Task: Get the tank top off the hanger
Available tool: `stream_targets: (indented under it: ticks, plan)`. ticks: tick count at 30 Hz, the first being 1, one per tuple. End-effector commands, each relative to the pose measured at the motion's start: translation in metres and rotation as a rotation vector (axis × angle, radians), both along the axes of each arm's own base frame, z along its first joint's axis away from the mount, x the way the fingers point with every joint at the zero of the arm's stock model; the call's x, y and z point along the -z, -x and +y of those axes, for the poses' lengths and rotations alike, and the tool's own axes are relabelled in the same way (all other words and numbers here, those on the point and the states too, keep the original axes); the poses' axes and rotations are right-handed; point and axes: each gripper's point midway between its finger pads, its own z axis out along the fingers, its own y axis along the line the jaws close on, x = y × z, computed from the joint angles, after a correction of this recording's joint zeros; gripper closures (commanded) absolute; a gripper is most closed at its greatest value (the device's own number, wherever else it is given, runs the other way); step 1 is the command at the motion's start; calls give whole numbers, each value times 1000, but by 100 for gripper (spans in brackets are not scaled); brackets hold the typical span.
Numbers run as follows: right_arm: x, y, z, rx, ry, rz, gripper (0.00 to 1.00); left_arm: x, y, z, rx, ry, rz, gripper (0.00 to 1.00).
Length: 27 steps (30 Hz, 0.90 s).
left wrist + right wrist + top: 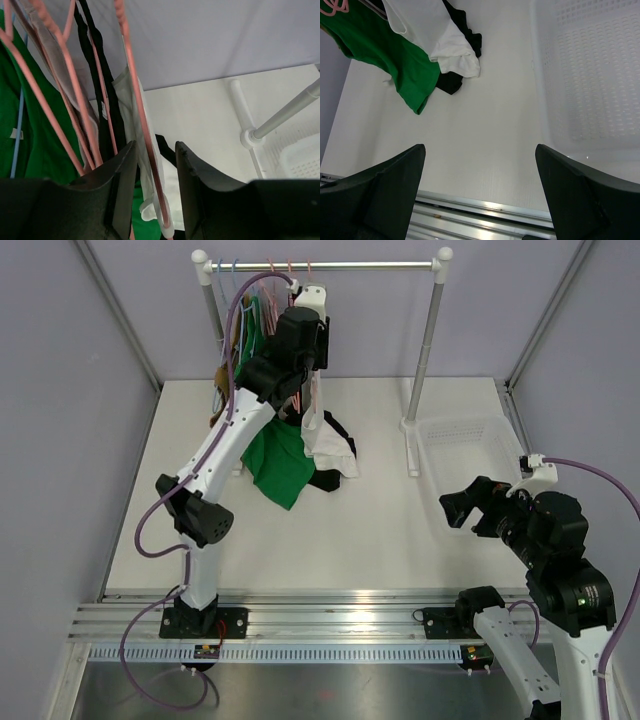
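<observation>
A white tank top (331,446) hangs on a pink hanger (141,112) at the right end of several garments on the rack; its hem rests on the table. In the left wrist view its white strap (129,97) runs along the hanger arm. My left gripper (309,376) is raised at the rack. In its wrist view the left gripper (156,152) is open, and its jaws straddle that hanger arm and strap with a gap on both sides. My right gripper (456,508) is wide open and empty, raised over the table; its wrist view shows the right gripper (480,148) above bare table.
A green shirt (278,466) and black garments (326,480) hang beside the tank top on other hangers. The rack's rail (340,265) and right post (426,340) stand at the back. A white perforated basket (470,455) lies at the right, next to my right gripper.
</observation>
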Motion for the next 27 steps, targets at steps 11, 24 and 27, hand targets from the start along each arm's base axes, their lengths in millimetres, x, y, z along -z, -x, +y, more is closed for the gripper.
stream_targets:
  ticks: [11,24,27]
  plan:
    - [-5,-7,10,-62,4,-43,0,-38,-6,4,-49,56,-104,100]
    - [-10,-6,12,-74,-5,-51,1,-107,56,5,97,247,-159,100]
    - [-12,-7,12,-73,-7,-53,0,-107,71,4,135,277,-135,100]
